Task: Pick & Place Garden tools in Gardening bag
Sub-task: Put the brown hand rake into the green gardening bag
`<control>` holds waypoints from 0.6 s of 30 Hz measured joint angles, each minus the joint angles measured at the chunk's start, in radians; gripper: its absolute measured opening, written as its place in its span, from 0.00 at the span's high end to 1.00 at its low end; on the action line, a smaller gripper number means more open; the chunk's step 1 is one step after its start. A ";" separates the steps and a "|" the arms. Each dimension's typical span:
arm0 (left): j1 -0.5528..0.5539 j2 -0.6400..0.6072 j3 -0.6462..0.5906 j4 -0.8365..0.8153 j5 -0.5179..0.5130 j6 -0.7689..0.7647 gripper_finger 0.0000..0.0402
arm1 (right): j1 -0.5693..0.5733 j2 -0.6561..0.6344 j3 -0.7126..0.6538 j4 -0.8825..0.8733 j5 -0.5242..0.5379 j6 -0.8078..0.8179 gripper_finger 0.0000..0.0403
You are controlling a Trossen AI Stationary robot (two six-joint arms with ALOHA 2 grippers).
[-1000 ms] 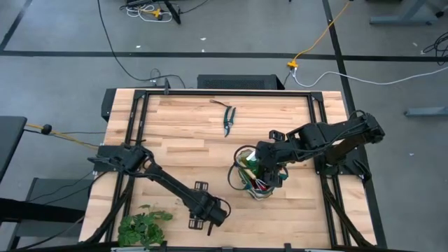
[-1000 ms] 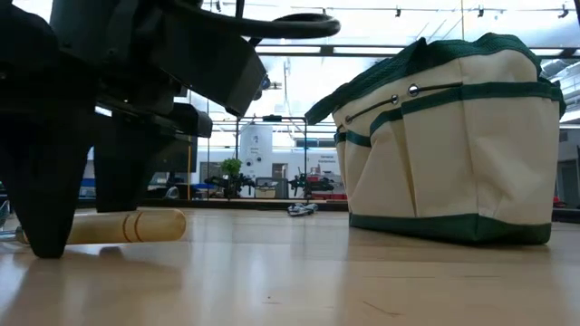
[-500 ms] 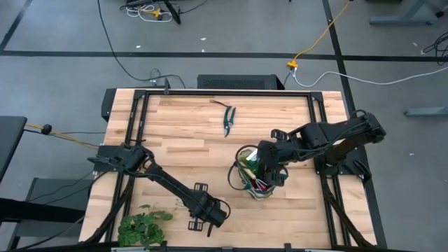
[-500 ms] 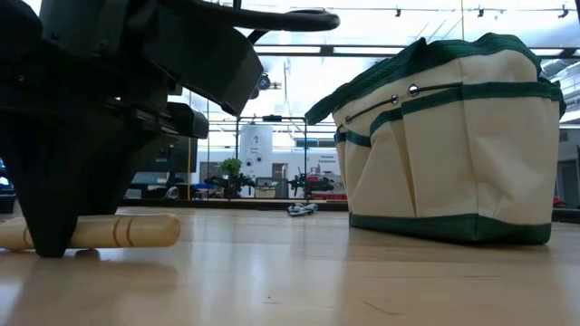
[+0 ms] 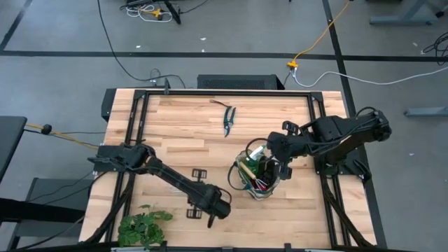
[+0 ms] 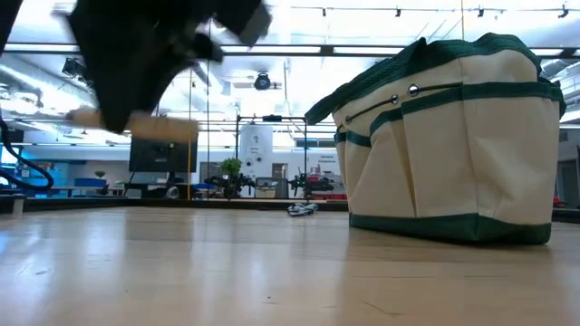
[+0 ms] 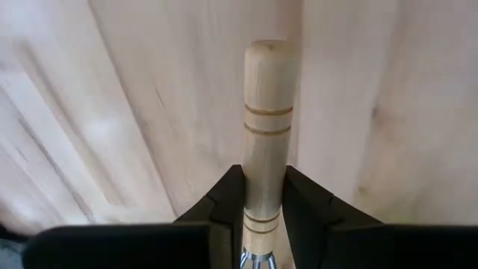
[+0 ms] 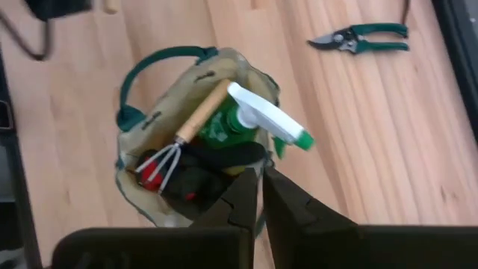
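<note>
Now the left pincer [image 5: 208,212] hangs over the worktop [image 5: 182,133] toward 6 o'clock, clenched on the wooden handle of a hand rake [image 7: 265,149]; in the low view the rake [image 6: 136,122] is clear of the surface, though blurred there. Just off at 3 o'clock from it stands the bag [image 5: 252,175], green and cream, right of centre. Inside the bag [image 8: 149,142] lie a second rake [image 8: 190,127], a green spray bottle [image 8: 258,123] with a white nozzle, and something red and dark, perhaps gloves. The right pincer [image 5: 280,164] hovers at the bag's 3 o'clock rim, fingers closed together and holding nothing. Pruning shears [image 5: 228,119] lie toward 12 o'clock, well apart from the bag. A leafy plant [image 5: 140,227] sits at 7 o'clock.
</note>
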 joint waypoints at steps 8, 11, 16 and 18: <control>0.063 -0.024 0.255 -0.004 -0.092 0.084 0.82 | 0.001 -0.038 0.000 -0.063 0.031 0.049 0.93; 0.102 -0.032 0.348 -0.003 -0.121 0.125 0.82 | 0.001 -0.050 0.000 -0.081 0.034 0.074 0.93; 0.176 -0.039 0.427 0.000 -0.134 0.216 0.82 | 0.001 -0.054 0.000 -0.090 0.031 0.079 0.93; 0.210 -0.052 0.421 -0.010 -0.133 0.230 0.82 | 0.001 -0.054 0.000 -0.103 0.030 0.083 0.93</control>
